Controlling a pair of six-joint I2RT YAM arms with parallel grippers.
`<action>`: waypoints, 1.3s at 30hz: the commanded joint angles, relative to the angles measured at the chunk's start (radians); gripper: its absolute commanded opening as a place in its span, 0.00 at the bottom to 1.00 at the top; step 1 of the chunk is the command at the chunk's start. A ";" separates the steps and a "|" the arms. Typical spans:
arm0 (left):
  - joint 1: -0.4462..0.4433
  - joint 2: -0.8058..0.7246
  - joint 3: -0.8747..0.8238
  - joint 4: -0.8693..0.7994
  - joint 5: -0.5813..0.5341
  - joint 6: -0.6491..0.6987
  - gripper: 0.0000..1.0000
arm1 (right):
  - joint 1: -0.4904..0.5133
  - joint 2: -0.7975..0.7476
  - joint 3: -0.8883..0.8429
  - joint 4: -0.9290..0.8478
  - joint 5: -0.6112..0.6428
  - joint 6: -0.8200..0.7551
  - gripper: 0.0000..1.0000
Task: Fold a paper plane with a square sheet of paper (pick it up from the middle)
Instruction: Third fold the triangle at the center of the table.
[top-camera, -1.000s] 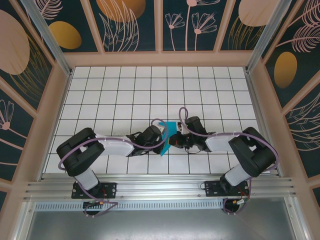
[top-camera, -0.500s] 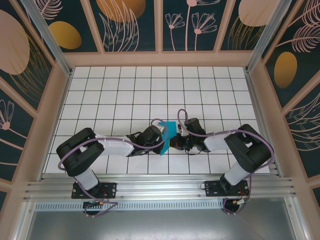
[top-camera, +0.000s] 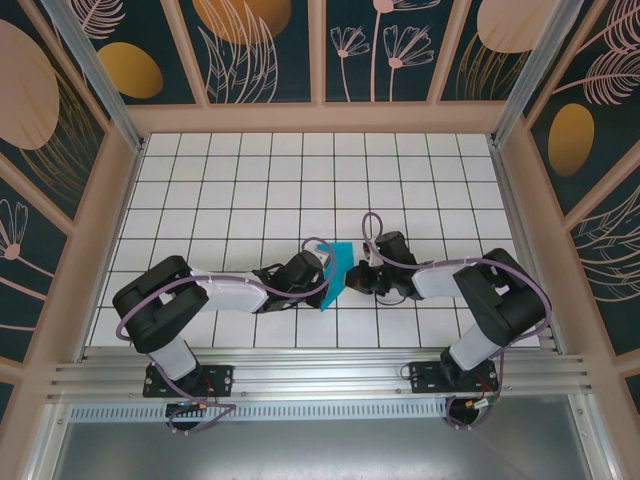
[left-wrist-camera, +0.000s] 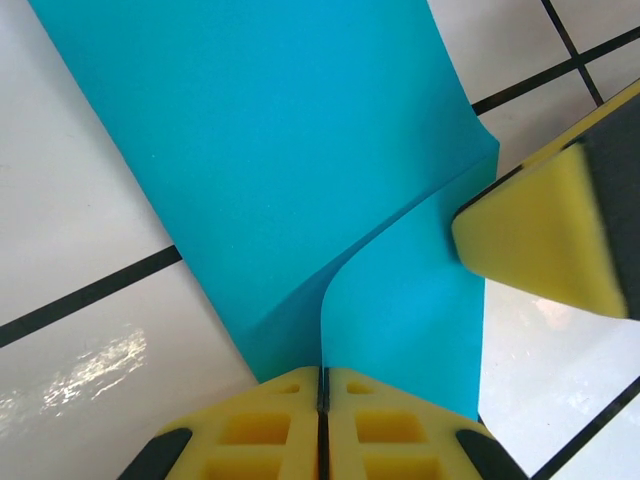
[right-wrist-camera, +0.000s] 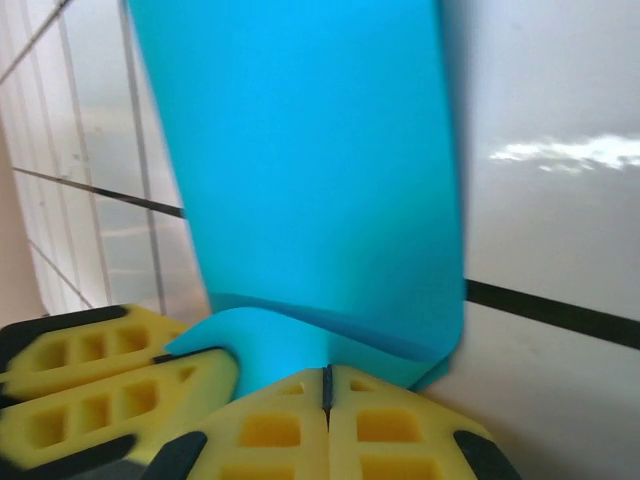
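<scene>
Left tool tight and right tool pressing shut on folded paper, long axis near-far, tip nearward.

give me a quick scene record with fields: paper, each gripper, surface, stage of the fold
paper: teal square sheet of paper, bent and curved, lying on the table between the two arms
left gripper: jaws shut on the sheet's edge
right gripper: jaws shut, pressing on top of the sheet
surface: white tiled table
stage: no plane shape yet
</scene>
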 joint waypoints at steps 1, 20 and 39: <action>0.008 0.011 -0.015 -0.099 -0.037 0.018 0.11 | -0.005 0.024 0.020 -0.073 0.067 -0.035 0.05; 0.008 0.011 -0.012 -0.114 -0.043 0.021 0.11 | -0.065 0.032 0.071 -0.104 0.044 -0.066 0.06; 0.008 0.011 -0.002 -0.130 -0.050 0.028 0.11 | -0.012 -0.053 0.110 -0.069 -0.047 -0.036 0.06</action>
